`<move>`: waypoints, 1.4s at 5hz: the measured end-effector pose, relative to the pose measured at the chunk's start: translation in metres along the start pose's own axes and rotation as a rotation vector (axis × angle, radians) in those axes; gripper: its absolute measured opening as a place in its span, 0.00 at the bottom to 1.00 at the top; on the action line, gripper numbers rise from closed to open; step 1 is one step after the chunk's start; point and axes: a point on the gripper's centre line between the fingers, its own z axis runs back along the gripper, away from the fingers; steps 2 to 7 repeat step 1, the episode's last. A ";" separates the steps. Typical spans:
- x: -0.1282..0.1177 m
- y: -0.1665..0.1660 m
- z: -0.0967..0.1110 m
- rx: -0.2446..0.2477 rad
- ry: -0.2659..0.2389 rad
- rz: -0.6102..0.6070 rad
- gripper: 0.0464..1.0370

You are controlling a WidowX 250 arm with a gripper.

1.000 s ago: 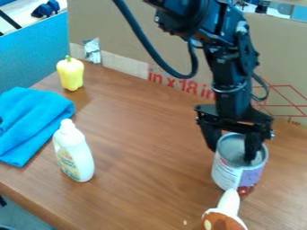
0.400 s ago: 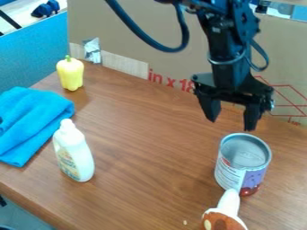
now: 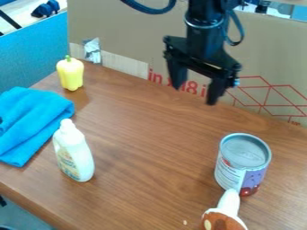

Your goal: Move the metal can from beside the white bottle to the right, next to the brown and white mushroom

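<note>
Gripper: up high it hung, right of centre, the black gripper [image 3: 193,96] in front of the cardboard [image 3: 120,29], pointing down over the far part of the bench [image 3: 144,148].
Fingers: released, spread wide, with a plain gap between the tips, and gripping nothing!
Can: here was the nearest thing, the metal can [image 3: 243,164], upright on the bench, below and to the right of the fingers in the view and well apart from them. Silver top up, white and purple label round its side, red low down.
In the way: at the can's near side came the brown and white object [image 3: 228,207], its white tip overlapping the foot of the can in the view; whether they touched, one could not tell. The bottom edge cut it off.
Bottle: over to the left, the white bottle [image 3: 73,155] stood upright, well apart from the can.
Cloth: just beside it, the blue cloth [image 3: 33,121] lay folded and bunched at the left edge.
Pepper: and farther back, the yellow pepper [image 3: 71,74] stood stem up, near the silver patch [image 3: 92,50] on the cardboard.
</note>
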 end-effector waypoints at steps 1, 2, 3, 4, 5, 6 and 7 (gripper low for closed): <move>-0.013 0.030 0.007 0.083 0.072 -0.036 0.96; -0.013 0.030 0.007 0.083 0.072 -0.036 0.96; -0.013 0.030 0.007 0.083 0.072 -0.036 0.96; -0.013 0.030 0.007 0.083 0.072 -0.036 0.96; -0.013 0.030 0.007 0.083 0.072 -0.036 0.96; -0.013 0.030 0.007 0.083 0.072 -0.036 0.96; -0.013 0.030 0.007 0.083 0.072 -0.036 0.96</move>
